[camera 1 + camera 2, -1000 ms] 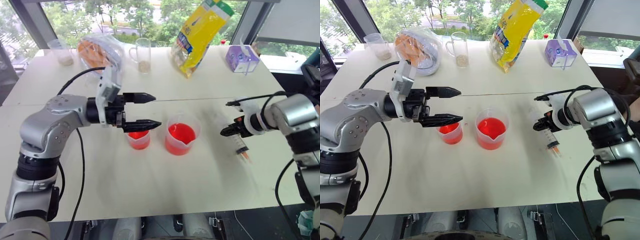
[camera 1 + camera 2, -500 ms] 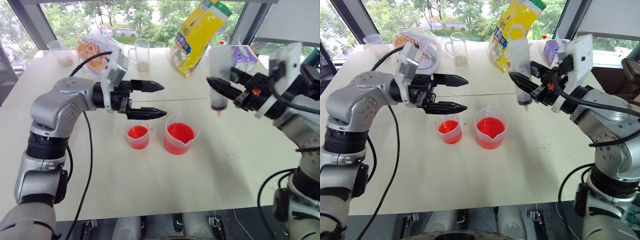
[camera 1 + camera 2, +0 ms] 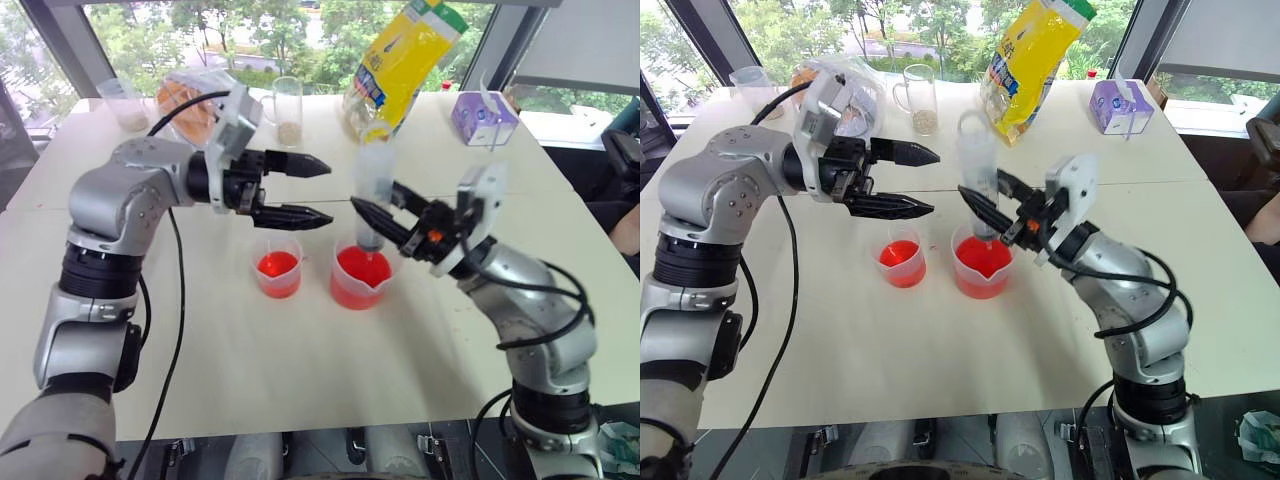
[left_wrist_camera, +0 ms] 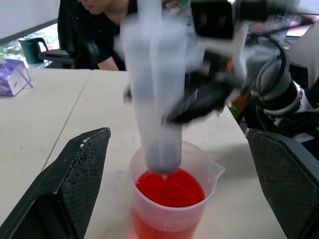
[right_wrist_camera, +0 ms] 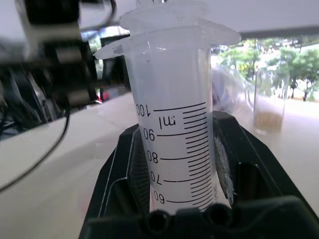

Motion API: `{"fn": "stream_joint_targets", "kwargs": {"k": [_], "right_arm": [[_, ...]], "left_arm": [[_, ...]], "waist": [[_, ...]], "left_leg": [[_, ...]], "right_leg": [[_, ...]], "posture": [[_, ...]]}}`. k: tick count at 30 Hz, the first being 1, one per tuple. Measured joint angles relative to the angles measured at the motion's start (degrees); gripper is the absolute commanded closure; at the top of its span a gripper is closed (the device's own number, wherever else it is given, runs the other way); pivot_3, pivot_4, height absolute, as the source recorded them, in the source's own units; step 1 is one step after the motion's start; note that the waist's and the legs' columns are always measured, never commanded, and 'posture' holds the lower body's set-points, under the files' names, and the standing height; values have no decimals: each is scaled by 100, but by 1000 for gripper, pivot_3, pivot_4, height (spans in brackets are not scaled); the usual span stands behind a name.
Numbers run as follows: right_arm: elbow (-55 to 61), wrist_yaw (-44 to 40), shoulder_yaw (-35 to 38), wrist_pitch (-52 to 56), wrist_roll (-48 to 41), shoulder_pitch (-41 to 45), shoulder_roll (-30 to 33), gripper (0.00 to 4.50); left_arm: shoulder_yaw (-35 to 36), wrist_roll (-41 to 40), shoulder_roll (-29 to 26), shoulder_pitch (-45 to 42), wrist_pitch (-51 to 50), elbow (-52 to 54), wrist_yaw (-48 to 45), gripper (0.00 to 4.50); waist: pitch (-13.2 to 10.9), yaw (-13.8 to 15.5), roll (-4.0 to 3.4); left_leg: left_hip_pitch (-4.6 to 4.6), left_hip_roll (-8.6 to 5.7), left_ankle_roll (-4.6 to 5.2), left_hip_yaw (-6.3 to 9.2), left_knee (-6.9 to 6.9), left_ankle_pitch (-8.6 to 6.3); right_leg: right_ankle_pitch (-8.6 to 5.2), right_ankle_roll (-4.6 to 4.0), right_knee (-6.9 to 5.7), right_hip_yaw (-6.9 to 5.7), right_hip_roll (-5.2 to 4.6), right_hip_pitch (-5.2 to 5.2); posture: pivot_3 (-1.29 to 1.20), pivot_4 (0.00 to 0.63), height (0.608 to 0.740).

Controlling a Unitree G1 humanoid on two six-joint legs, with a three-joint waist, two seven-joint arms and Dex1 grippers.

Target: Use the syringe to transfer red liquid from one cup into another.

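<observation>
Left eye view: two arms over a white table (image 3: 200, 350), grippers facing each other above two cups.
Right gripper (image 3: 385, 222): fingers clamped on the syringe (image 3: 372, 195) barrel, one black finger on each side; graduated markings show between them in the right wrist view (image 5: 174, 144).
Syringe position: upright, plunger end above the jaws, tip below them, pointing down into the spouted beaker (image 3: 361, 272), just above the red liquid (image 3: 362, 268).
Left gripper (image 3: 312, 190): jaws spread wide, holding nothing; fingers level, pointing toward the syringe.
Gap between grippers: left fingertips stand just beside the syringe barrel, not touching it.
Smaller cup (image 3: 277, 270): below the left jaws, just beside the beaker, apart from it; holds red liquid.
Beaker rim: spout faces the table's near edge; the syringe barrel stands inside the rim line in the left wrist view (image 4: 159, 99).
Open room: bare tabletop in front of both cups.
Far edge: glass mug (image 3: 284, 108), yellow bag (image 3: 400, 65), purple box (image 3: 484, 117), well behind both jaws.
</observation>
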State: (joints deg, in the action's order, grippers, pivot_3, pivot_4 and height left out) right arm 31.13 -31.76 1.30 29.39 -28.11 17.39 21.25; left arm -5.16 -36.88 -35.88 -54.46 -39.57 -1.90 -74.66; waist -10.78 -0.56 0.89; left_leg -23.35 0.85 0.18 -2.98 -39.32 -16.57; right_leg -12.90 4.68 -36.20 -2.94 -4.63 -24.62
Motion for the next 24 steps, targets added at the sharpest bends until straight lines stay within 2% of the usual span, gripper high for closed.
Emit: {"fn": "stream_joint_targets", "kwargs": {"k": [8,23,24], "right_arm": [[-384,-86,-426,-784,477,-457,-59,3112],[-383,-73,-588,-877,599,-547,-85,3112],[-383,-73,-587,-875,600,-544,-82,3112]], "left_arm": [[-1,18,314,-84,10,-52,164,0],[-74,175,736,-145,16,-253,405,0],[-85,222,743,-145,17,-254,423,255]], "waist": [[0,-10,0],[0,-3,0],[0,-3,0]], "left_leg": [[3,1,0,1,0,0],[3,1,-1,2,0,0],[3,1,-1,2,0,0]], "right_leg": [[0,0,-2,0,1,0],[0,0,-2,0,1,1],[0,0,-2,0,1,1]], "posture": [[0,150,740],[0,150,740],[0,150,740]]}}
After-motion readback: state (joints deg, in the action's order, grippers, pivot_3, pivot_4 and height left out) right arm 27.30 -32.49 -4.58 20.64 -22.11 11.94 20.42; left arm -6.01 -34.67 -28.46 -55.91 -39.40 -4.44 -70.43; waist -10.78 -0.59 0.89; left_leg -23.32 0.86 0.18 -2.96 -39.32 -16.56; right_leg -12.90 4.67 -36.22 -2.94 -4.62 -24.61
